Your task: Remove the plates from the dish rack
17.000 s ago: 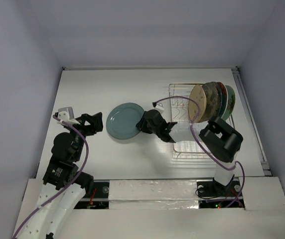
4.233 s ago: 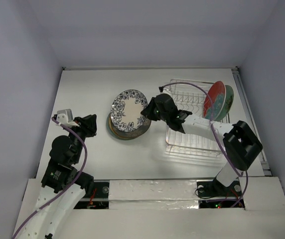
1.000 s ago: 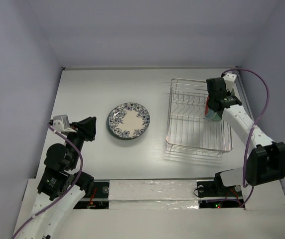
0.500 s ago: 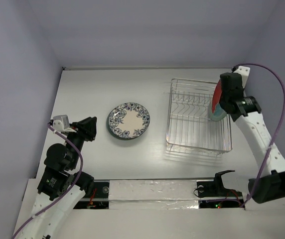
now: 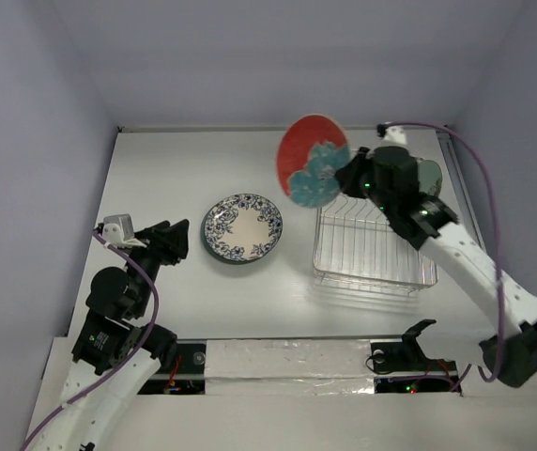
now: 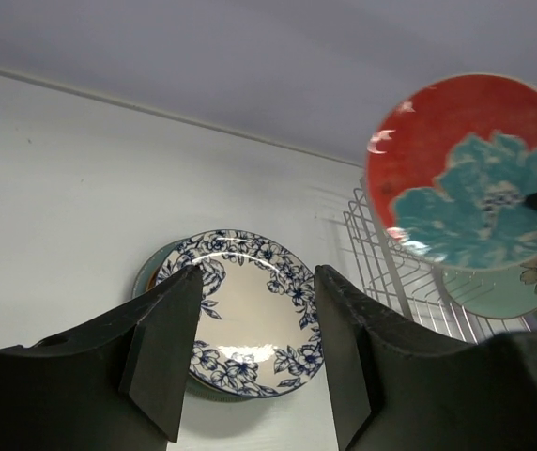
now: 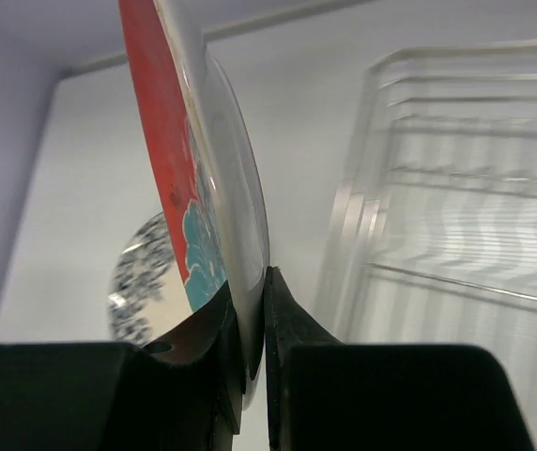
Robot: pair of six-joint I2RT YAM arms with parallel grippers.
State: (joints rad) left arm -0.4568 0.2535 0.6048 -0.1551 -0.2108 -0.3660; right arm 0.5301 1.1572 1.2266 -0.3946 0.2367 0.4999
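My right gripper is shut on the rim of the red plate with blue flowers and holds it on edge in the air, above the left side of the wire dish rack. In the right wrist view the plate sits clamped between the jaws. The pale green plate stands in the rack's far right, mostly hidden by the arm; it also shows in the left wrist view. The white plate with blue floral rim tops a stack on the table. My left gripper is open and empty left of the stack.
A teal plate's edge shows beneath the floral plate. Pale lavender-grey walls close in the table at the back and sides. The rack stands right of the stack, with a gap of bare table between them.
My right gripper has lifted the red plate out of the rack's right end and swung it up and to the left, over the rack's left edge. The left arm has barely moved.
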